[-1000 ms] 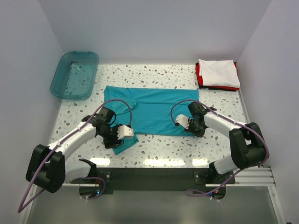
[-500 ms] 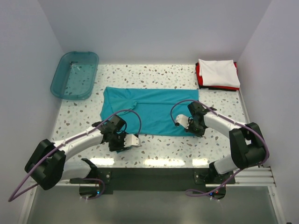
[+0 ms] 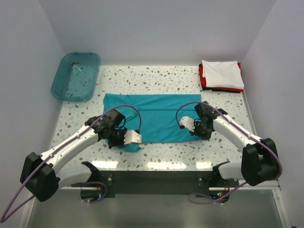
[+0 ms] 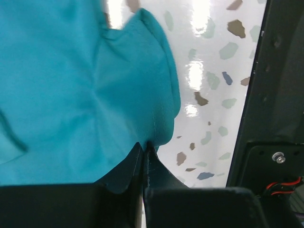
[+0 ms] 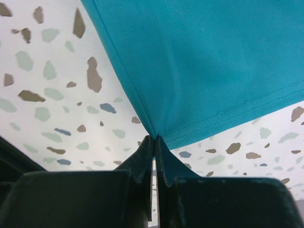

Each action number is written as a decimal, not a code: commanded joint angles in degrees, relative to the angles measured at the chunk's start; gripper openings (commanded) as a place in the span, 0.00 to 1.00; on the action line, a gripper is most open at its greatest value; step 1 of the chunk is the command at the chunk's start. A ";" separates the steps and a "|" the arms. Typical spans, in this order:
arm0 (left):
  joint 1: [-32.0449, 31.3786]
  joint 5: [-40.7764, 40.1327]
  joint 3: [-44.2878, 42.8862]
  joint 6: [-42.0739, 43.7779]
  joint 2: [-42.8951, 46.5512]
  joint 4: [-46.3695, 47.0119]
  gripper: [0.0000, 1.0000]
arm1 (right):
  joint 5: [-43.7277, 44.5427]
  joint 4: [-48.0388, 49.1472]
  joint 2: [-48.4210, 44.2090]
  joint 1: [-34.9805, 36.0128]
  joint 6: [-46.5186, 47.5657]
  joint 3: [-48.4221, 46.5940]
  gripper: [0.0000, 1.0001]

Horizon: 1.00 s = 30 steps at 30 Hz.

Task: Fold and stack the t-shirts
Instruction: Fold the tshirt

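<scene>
A teal-blue t-shirt (image 3: pixel 152 116) lies spread across the middle of the speckled table. My left gripper (image 3: pixel 121 140) is shut on its near-left edge, where the cloth (image 4: pixel 95 95) bunches up between the jaws (image 4: pixel 144 145). My right gripper (image 3: pixel 199 129) is shut on the shirt's near-right corner; the hemmed corner (image 5: pixel 199 85) runs straight into the closed jaws (image 5: pixel 154 137). A folded white t-shirt (image 3: pixel 221 73) rests on top of a folded red t-shirt (image 3: pixel 202 76) at the back right corner.
A translucent teal plastic bin (image 3: pixel 76 76) stands at the back left. White walls enclose the table on three sides. The black mounting rail (image 3: pixel 156 180) with both arm bases runs along the near edge.
My left gripper has closed on the shirt's near-left edge and lifted slightly. The loose sleeve flap at the front left has been drawn in. The right gripper has kept its hold and lifted slightly.
</scene>
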<state>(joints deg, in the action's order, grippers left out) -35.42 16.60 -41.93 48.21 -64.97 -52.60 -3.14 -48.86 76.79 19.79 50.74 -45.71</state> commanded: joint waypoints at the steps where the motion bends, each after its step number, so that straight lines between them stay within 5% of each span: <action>1: 2.80 1.59 -7.27 3.46 -0.93 -5.76 0.00 | -2.66 -5.54 -1.39 -0.72 3.22 -3.94 0.00; 18: 18.01 2.74 -32.77 17.09 -28.00 -6.20 0.00 | -7.94 -15.39 21.63 -10.56 9.46 -27.67 0.00; 30: 19.86 3.00 -46.65 20.78 -40.66 -6.99 0.00 | -7.94 -16.35 28.67 -11.35 10.08 -35.05 0.00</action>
<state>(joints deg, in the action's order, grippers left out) -16.23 18.11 -84.23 66.46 -103.88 -58.30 -10.07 -63.88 105.06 8.86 59.53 -77.78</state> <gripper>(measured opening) 0.023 0.014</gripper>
